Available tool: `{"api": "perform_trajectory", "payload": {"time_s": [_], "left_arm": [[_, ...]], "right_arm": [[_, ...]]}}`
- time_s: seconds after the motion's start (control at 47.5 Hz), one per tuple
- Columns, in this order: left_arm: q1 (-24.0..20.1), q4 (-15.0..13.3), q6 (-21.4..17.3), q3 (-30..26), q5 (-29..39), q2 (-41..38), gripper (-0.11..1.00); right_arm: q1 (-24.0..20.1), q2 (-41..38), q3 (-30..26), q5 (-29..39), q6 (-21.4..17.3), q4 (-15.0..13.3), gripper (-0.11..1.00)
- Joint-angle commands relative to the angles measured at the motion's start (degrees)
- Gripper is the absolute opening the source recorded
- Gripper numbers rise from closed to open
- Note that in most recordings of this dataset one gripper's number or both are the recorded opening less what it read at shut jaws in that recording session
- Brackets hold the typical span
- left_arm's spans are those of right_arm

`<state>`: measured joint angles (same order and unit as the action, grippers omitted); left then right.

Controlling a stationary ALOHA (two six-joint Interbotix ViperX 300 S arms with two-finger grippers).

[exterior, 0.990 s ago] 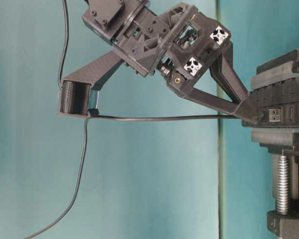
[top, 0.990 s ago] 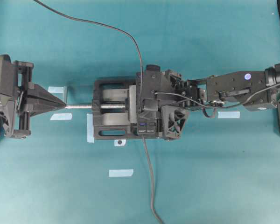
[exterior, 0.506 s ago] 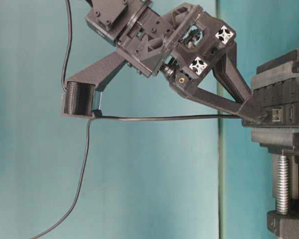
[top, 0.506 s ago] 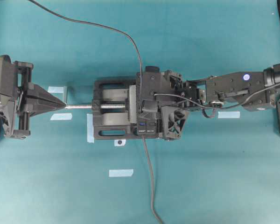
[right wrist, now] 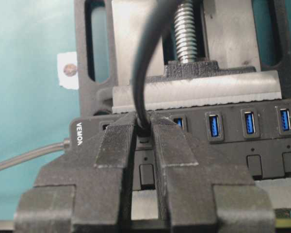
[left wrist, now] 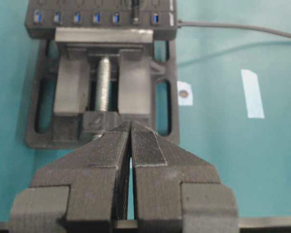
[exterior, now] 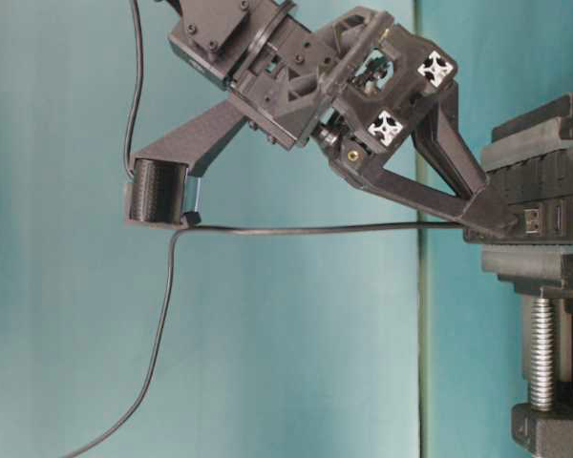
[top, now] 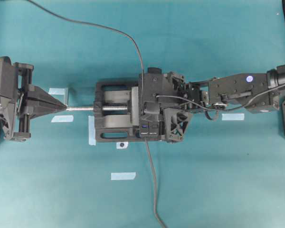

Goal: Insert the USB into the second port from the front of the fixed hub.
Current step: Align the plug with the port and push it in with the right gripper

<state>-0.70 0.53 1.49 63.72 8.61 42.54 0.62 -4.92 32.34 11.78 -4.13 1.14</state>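
Note:
The fixed hub [right wrist: 233, 141] is a long black bar with blue slots, clamped in a black vise [top: 111, 111]. In the overhead view my right gripper covers most of it [top: 149, 129]. My right gripper [right wrist: 144, 127] is shut on the small dark USB plug [right wrist: 144, 129], which stands in the second slot from the hub's front end. The left wrist view shows the plug [left wrist: 135, 13] upright in that slot. Its thin cable [exterior: 315, 228] rises straight from the plug. My left gripper [top: 64, 107] is shut and empty, pointing at the vise screw's tip.
The hub's own cable [top: 152, 180] runs from its front end to the near table edge. The USB cable [top: 109, 29] trails off to the far left. Several pale tape marks [top: 123, 175] lie on the teal table. The vise screw [left wrist: 103, 82] points toward my left gripper.
My right gripper has moved a little closer to the hub, carrying the plug further in. The USB cable has shifted slightly with it. The left arm has not moved.

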Motion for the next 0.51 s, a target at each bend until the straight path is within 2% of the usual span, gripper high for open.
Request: {"api": "perform_trajectory", "payload": {"time_s": [0.0, 0.485], "left_arm": [[-0.09, 0.09, 0.00, -0.70, -0.53, 0.00, 0.00], [-0.09, 0.09, 0.00, -0.70, -0.88, 0.00, 0.00]], "right_arm": [[0.26, 0.26, -0.35, 0.18, -0.18, -0.09, 0.10], [0.09, -0.70, -0.35, 1.41, -0.35, -0.09, 0.10]]}}
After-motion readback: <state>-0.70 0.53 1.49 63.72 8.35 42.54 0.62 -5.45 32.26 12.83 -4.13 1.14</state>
